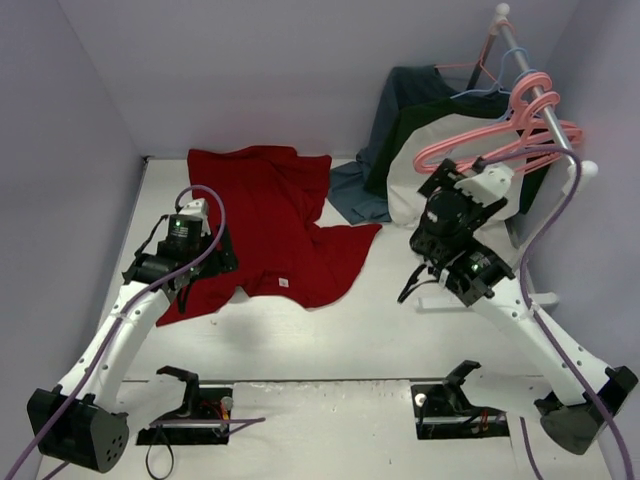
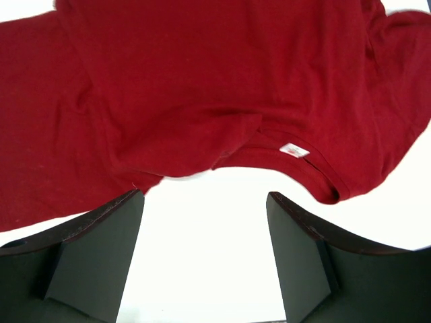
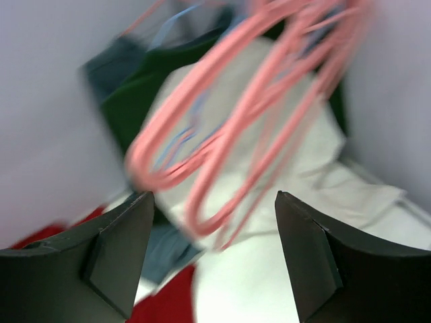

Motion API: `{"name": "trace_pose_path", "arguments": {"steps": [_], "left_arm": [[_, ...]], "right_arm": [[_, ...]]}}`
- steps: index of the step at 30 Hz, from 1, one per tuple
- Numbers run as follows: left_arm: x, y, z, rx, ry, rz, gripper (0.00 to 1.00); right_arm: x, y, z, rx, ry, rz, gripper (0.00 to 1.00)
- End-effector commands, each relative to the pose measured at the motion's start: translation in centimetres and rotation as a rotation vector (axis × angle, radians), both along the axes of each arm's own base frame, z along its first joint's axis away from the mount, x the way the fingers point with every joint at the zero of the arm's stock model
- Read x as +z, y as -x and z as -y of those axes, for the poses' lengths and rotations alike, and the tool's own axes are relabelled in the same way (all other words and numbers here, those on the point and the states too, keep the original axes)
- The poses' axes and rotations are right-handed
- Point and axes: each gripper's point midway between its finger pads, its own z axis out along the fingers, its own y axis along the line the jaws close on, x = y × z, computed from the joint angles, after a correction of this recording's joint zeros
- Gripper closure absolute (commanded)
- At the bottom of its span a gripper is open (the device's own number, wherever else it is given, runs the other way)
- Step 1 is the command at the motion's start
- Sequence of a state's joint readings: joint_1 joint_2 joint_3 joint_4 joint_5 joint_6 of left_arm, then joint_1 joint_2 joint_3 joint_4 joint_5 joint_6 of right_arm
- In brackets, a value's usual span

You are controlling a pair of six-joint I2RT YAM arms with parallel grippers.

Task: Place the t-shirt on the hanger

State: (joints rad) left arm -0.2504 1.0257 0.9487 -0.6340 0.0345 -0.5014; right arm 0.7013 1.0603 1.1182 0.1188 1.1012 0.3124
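The deep-red t-shirt [image 1: 270, 215] lies crumpled on the white table, left of centre. It fills the top of the left wrist view [image 2: 202, 87], with its white neck label [image 2: 294, 151] at the collar. My left gripper [image 1: 218, 262] is open and empty just short of the collar edge [image 2: 205, 202]. Several salmon-pink hangers [image 1: 490, 148] hang on the rack at the back right. My right gripper [image 1: 447, 182] is open and empty, close in front of the hangers [image 3: 249, 108], which look blurred and sit between and beyond its jaws [image 3: 214, 202].
A metal rack rod [image 1: 535, 75] carries a thin blue hanger [image 1: 500, 85], a dark blue-grey garment [image 1: 400, 100], a cream garment and a dark green garment [image 1: 440, 125]. Grey walls close in left, back and right. Two black mounts [image 1: 190, 400] sit at the near edge.
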Motion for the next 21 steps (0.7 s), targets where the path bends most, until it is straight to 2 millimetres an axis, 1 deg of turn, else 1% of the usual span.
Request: {"name": "trace_pose_path", "arguments": {"steps": [1, 3, 4, 6, 7, 8, 9, 10, 13, 18, 21], "left_arm": [[2.7, -0.7, 1.3, -0.051, 0.023, 0.062, 0.30], [2.9, -0.5, 1.7, -0.066, 0.031, 0.060, 0.30], [3.0, -0.4, 2.0, -0.079, 0.040, 0.058, 0.30], [3.1, -0.2, 2.4, -0.092, 0.056, 0.058, 0.30], [3.1, -0.2, 2.5, -0.094, 0.058, 0.058, 0.30], [3.2, -0.1, 2.6, -0.097, 0.059, 0.062, 0.30], [3.2, 0.0, 2.6, -0.101, 0.058, 0.062, 0.30], [3.2, 0.0, 2.6, -0.104, 0.059, 0.063, 0.30], [3.3, 0.1, 2.8, -0.113, 0.062, 0.065, 0.30], [3.3, 0.4, 3.0, -0.124, 0.075, 0.062, 0.30], [3.5, 0.5, 3.1, -0.126, 0.082, 0.071, 0.30]], "right_arm": [[1.9, 0.5, 6.6, -0.295, -0.069, 0.075, 0.31], [2.3, 0.5, 8.5, -0.340, -0.074, 0.085, 0.32], [2.9, 0.3, 9.7, -0.366, -0.080, 0.095, 0.32], [3.0, -0.2, 10.6, -0.380, -0.083, 0.098, 0.32], [2.8, -1.0, 10.7, -0.376, -0.077, 0.088, 0.32], [2.7, -1.4, 11.5, -0.387, -0.076, 0.085, 0.31], [3.2, -2.1, 11.4, -0.361, -0.089, 0.095, 0.31], [3.0, -3.0, 11.3, -0.348, -0.095, 0.093, 0.31], [2.7, -4.6, 11.9, -0.343, -0.093, 0.076, 0.30], [1.7, -5.8, 12.8, -0.363, -0.098, 0.059, 0.30], [1.0, -6.2, 13.4, -0.385, -0.092, 0.040, 0.33]]}}
